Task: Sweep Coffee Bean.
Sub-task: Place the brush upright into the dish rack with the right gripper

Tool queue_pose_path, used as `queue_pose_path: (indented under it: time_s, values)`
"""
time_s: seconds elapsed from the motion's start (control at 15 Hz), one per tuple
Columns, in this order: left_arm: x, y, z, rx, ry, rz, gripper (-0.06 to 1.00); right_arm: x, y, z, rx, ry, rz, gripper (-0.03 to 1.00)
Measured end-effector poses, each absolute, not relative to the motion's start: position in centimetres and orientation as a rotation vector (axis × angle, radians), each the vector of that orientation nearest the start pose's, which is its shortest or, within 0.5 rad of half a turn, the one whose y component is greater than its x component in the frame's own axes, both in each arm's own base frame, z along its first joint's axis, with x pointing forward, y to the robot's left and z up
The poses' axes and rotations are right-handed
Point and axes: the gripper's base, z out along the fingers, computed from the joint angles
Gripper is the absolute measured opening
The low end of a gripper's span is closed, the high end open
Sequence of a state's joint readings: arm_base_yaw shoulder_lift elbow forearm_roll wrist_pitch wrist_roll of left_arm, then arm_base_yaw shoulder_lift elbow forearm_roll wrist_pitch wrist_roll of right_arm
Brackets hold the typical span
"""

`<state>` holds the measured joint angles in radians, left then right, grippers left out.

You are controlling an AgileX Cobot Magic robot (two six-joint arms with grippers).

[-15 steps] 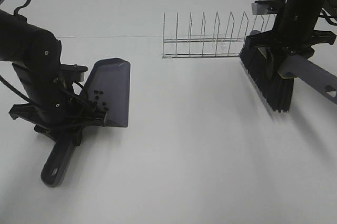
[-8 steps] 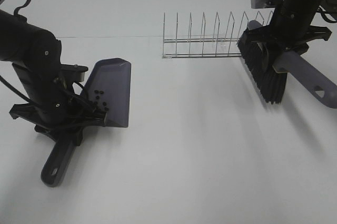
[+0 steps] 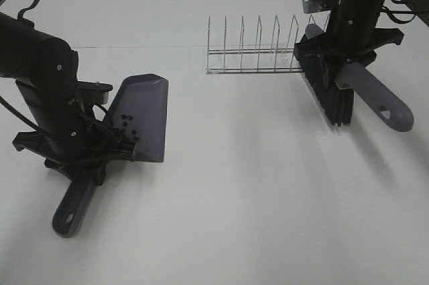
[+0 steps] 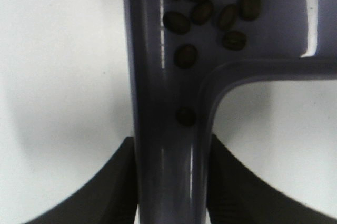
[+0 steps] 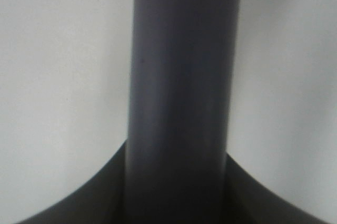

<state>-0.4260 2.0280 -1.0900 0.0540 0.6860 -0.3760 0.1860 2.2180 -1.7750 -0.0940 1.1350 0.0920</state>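
A grey dustpan (image 3: 144,114) lies on the white table at the left, its handle (image 3: 74,203) pointing to the front. Several dark coffee beans (image 3: 127,131) lie in it near the handle; the left wrist view shows them close up (image 4: 210,10). My left gripper (image 3: 77,154) is shut on the dustpan handle (image 4: 168,145). My right gripper (image 3: 348,47) is shut on the grey handle (image 3: 375,97) of a black-bristled brush (image 3: 325,90), held at the far right above the table. The right wrist view shows only that handle (image 5: 181,92).
A wire rack (image 3: 258,50) with upright prongs stands at the back middle, just left of the brush. A seam (image 3: 134,46) crosses the white table behind the dustpan.
My right gripper has carried the brush back and to the left, closer to the rack's right end. The left arm, dustpan and beans have not moved.
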Motion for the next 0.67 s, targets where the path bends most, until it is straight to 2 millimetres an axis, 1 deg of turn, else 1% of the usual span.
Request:
queue_pose_path:
  time_s: [0.07, 0.13, 0.2, 0.27, 0.4, 0.53, 0.67]
  values:
    - [31.5, -14.0, 9.4, 0.143, 3.093, 0.027, 0.35, 44.9, 8.2, 17.1, -0.203, 3.021, -0.164, 0.30]
    - [31.5, -14.0, 9.4, 0.143, 3.092, 0.026, 0.35, 45.2, 8.6, 17.5, -0.205, 3.008, -0.173, 0.30]
    - [31.5, -14.0, 9.4, 0.143, 3.092, 0.026, 0.35, 46.0, 8.6, 18.3, -0.206, 2.988, -0.195, 0.30]
    - [31.5, -14.0, 9.4, 0.145, 3.092, 0.026, 0.35, 46.4, 8.6, 18.2, -0.202, 2.992, -0.201, 0.30]
    - [31.5, -14.0, 9.4, 0.153, 3.091, 0.026, 0.35, 47.4, 8.7, 17.5, -0.200, 2.987, -0.203, 0.30]
    - [31.5, -14.0, 9.4, 0.154, 3.091, 0.026, 0.35, 48.1, 8.5, 16.1, -0.186, 3.005, -0.182, 0.30]
    - [31.5, -14.0, 9.4, 0.154, 3.091, 0.026, 0.35, 48.6, 8.2, 15.8, -0.171, 3.008, -0.148, 0.30]
